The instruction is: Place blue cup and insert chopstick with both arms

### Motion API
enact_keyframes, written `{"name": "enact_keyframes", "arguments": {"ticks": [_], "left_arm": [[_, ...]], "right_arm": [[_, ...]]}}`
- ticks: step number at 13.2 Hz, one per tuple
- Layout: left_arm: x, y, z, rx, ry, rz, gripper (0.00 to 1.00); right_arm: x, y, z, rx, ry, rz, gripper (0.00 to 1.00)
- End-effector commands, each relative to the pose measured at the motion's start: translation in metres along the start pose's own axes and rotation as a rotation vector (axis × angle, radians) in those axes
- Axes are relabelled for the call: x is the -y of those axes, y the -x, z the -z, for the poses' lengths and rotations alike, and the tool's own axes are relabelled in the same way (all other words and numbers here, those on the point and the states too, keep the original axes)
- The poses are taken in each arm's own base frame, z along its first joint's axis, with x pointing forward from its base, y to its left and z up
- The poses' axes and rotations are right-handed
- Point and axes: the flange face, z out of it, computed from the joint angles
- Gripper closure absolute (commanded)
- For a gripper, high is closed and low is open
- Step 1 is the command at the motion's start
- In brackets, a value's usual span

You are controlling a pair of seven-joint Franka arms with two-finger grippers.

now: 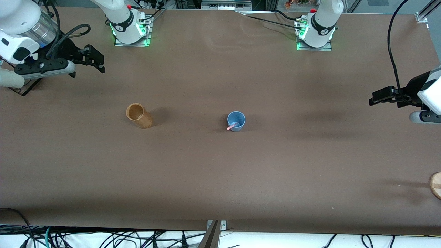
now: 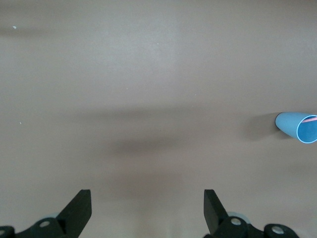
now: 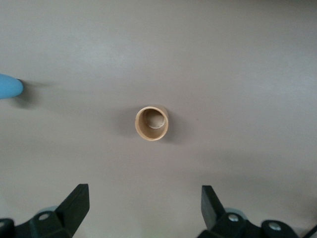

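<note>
The blue cup (image 1: 236,121) stands upright in the middle of the brown table. The pink chopstick (image 1: 233,126) leans inside it, its tip poking over the rim toward the front camera. The left wrist view shows the cup (image 2: 299,127) at its edge with the chopstick (image 2: 311,119) in it, and the right wrist view catches a sliver of the cup (image 3: 9,86). My left gripper (image 1: 373,98) hangs open and empty over the left arm's end of the table (image 2: 147,198). My right gripper (image 1: 98,62) hangs open and empty over the right arm's end (image 3: 144,196).
A tan bamboo-coloured holder (image 1: 139,116) stands upright toward the right arm's end, level with the cup; it looks empty (image 3: 152,123). A round wooden piece (image 1: 436,185) lies at the table's edge at the left arm's end, nearer the front camera.
</note>
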Motion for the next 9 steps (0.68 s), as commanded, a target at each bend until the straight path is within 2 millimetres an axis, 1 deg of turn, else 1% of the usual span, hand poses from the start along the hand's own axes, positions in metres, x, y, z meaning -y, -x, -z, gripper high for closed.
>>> {"name": "enact_keyframes", "arguments": {"ticks": [1,3,9], "left_arm": [[0.000,0.003,0.002,-0.005,-0.021,-0.028,0.00],[-0.001,0.003,0.002,-0.005,-0.020,-0.030,0.00],[-0.001,0.003,0.002,-0.005,-0.020,-0.030,0.00]], "right_arm": [[0.001,-0.011,0.004,-0.015,0.016,0.022,0.00],[0.001,-0.020,0.012,-0.027,0.023,0.018,0.00],[0.001,-0.019,0.017,-0.027,0.023,0.021,0.00]]}}
